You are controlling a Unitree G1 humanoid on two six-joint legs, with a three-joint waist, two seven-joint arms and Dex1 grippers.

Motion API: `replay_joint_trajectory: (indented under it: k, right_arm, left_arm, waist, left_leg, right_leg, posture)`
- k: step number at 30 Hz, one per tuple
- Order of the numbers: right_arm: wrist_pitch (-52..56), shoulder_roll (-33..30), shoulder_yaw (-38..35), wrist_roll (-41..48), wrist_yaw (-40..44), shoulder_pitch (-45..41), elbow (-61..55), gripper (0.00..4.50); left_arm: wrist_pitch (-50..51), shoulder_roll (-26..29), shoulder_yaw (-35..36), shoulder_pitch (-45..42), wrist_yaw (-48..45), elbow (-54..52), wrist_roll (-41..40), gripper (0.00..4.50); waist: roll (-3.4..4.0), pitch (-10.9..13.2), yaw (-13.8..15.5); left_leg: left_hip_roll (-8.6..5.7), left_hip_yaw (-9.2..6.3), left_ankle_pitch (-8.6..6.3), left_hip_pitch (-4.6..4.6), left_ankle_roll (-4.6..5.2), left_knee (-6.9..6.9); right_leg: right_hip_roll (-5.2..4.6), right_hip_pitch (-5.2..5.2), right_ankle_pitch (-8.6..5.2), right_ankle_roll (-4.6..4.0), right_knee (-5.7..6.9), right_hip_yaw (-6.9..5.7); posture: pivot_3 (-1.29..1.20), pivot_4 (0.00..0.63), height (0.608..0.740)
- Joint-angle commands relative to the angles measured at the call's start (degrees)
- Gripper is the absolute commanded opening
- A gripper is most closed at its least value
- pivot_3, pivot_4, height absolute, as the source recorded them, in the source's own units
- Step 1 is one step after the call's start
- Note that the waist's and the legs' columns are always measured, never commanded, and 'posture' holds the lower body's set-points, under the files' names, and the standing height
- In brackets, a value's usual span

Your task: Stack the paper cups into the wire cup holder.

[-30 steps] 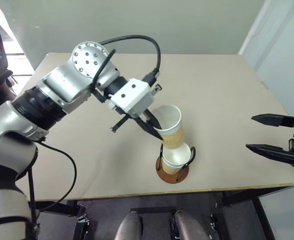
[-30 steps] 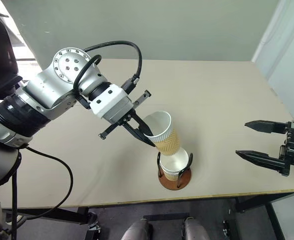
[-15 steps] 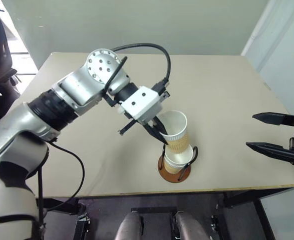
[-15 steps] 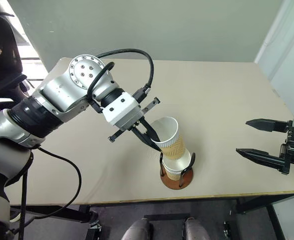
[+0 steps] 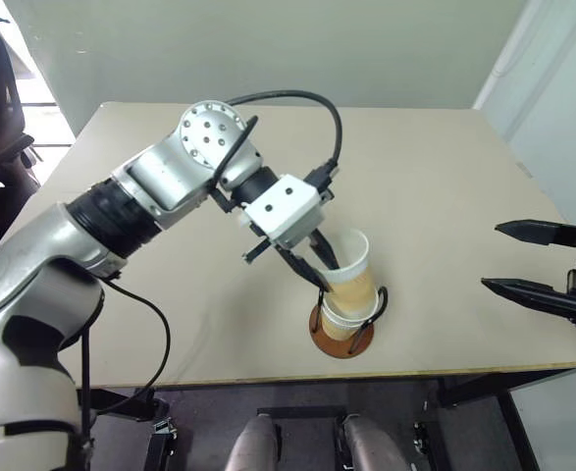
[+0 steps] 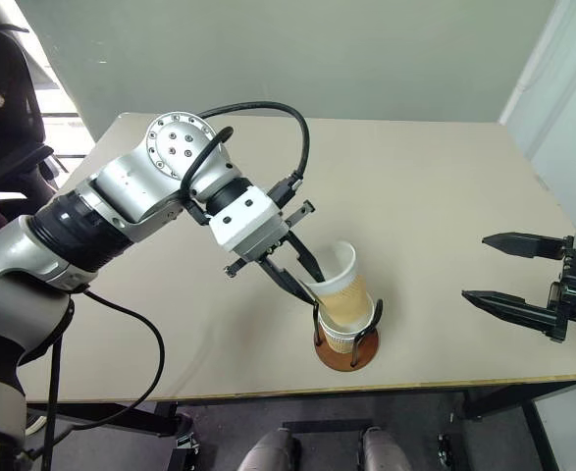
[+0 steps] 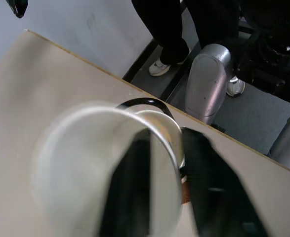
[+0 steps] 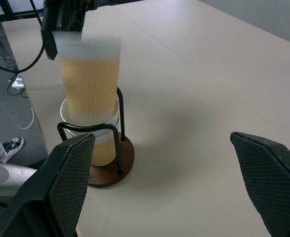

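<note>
Top cup [image 5: 349, 267] now lower than second ago, bottom part down inside cup [image 6: 340, 334] already in wire cup holder [image 6: 344, 353]. Left gripper [image 5: 319, 271] at rim of top cup, one finger inside, one outside; fingers parted a bit, cannot tell if cup let go. Top cup leans a little. Holder stands near front edge of table [image 5: 435, 177]. Right gripper [image 5: 523, 260] wide open, holds nothing, well apart at right side.

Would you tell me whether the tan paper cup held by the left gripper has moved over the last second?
Yes. The tan paper cup has sunk into the cup in the wire cup holder.
</note>
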Motion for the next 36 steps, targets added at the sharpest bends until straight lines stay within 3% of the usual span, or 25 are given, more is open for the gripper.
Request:
replay_joint_trajectory:
  k: [1, 7, 12, 15, 20, 22, 26, 29, 36]
  right_arm:
    - [-0.5, -0.3, -1.8, 0.8, -0.4, -0.1, -1.4, 4.50]
    - [-0.7, -0.3, -1.1, 0.7, -0.7, -0.5, -1.4, 4.50]
    - [-1.5, -1.0, 1.2, 0.2, -0.1, -2.7, 0.3, 4.50]
    - [-2.5, -1.6, 4.4, -0.5, 0.9, -5.3, 2.3, 4.50]
    - [-5.0, -2.5, 10.2, -2.6, 4.1, -9.0, 5.8, 4.50]
    - [-5.9, -2.9, 12.1, -3.3, 5.5, -10.4, 7.3, 4.50]
    - [-8.8, -4.3, 17.4, -6.5, 9.8, -15.1, 13.6, 4.50]
    - [-10.1, -4.1, 21.1, -8.0, 12.3, -18.6, 16.8, 4.50]
    - [-13.4, -2.3, 28.3, -12.4, 16.2, -26.9, 24.7, 4.50]
  left_arm:
    - [-1.0, -0.7, 2.5, -0.4, -2.0, 0.9, 1.0, 2.44]
    - [-0.8, -2.5, 4.5, 0.3, -2.0, 2.1, 2.7, 4.49]
    - [0.8, -4.1, 9.4, 1.3, -2.0, 4.6, 5.4, 4.49]
    - [7.8, -4.8, 17.6, 1.2, -2.0, 8.5, 5.6, 4.49]
    - [12.5, 1.3, 28.9, 8.1, 0.5, 10.8, 10.8, 4.49]
    - [16.0, 5.7, 33.9, 14.2, 1.0, 7.3, 10.0, 4.49]
    - [22.9, 17.9, 47.3, 34.3, 6.1, 1.0, 8.9, 4.49]
    - [25.7, 21.0, 53.9, 43.3, 9.0, -2.5, 9.2, 4.49]
    - [32.7, 22.2, 69.7, 58.3, 14.3, -7.8, 8.3, 4.49]
  waist:
    - [0.00, 0.0, 0.0]
    - [0.00, 0.0, 0.0]
    - [0.00, 0.0, 0.0]
    - [0.01, 0.0, -0.1]
    - [0.27, -0.1, -0.8]
    - [0.34, -0.1, -1.0]
    - [0.46, -0.1, -2.0]
    - [0.40, -0.1, -1.5]
    - [0.40, -0.1, -0.9]
  left_leg:
    - [0.00, 0.00, 0.00, 0.00, 0.00, 0.00]
    - [-0.02, 0.00, 0.00, 0.00, 0.00, 0.01]
    - [-0.10, -0.01, 0.00, 0.00, 0.00, 0.02]
    - [-0.14, -0.01, 0.00, -0.01, 0.01, 0.02]
    - [-0.15, -0.01, 0.02, 0.09, 0.03, -0.02]
    - [-0.14, -0.03, 0.02, 0.13, 0.03, -0.04]
    - [-0.07, 0.01, 0.15, 0.17, -0.11, -0.09]
    - [0.15, -0.01, 0.16, 0.11, -0.15, -0.11]
    - [0.13, 0.02, 0.15, 0.13, -0.13, -0.10]
  right_leg:
    - [0.00, 0.00, 0.00, 0.00, 0.00, 0.00]
    - [-0.01, 0.01, 0.00, 0.00, 0.00, 0.01]
    - [-0.04, 0.03, 0.03, 0.06, -0.02, 0.01]
    - [-0.06, 0.02, 0.06, 0.10, -0.02, 0.02]
    - [-0.08, 0.02, 0.10, 0.13, -0.01, 0.05]
    - [-0.05, 0.01, 0.11, 0.15, 0.05, 0.02]
    - [0.03, -0.12, 0.15, 0.23, 0.13, 0.11]
    - [0.13, -0.20, -0.16, -0.31, 0.16, -0.05]
    - [0.09, -0.19, -0.09, -0.69, 0.28, -0.04]
  posture:
    - [0.00, 0.150, 0.740]
    - [0.00, 0.150, 0.740]
    - [0.00, 0.150, 0.740]
    - [0.00, 0.150, 0.740]
    - [0.00, 0.150, 0.740]
    - [0.00, 0.150, 0.740]
    - [0.00, 0.150, 0.740]
    - [0.00, 0.150, 0.740]
    - [0.00, 0.150, 0.740]
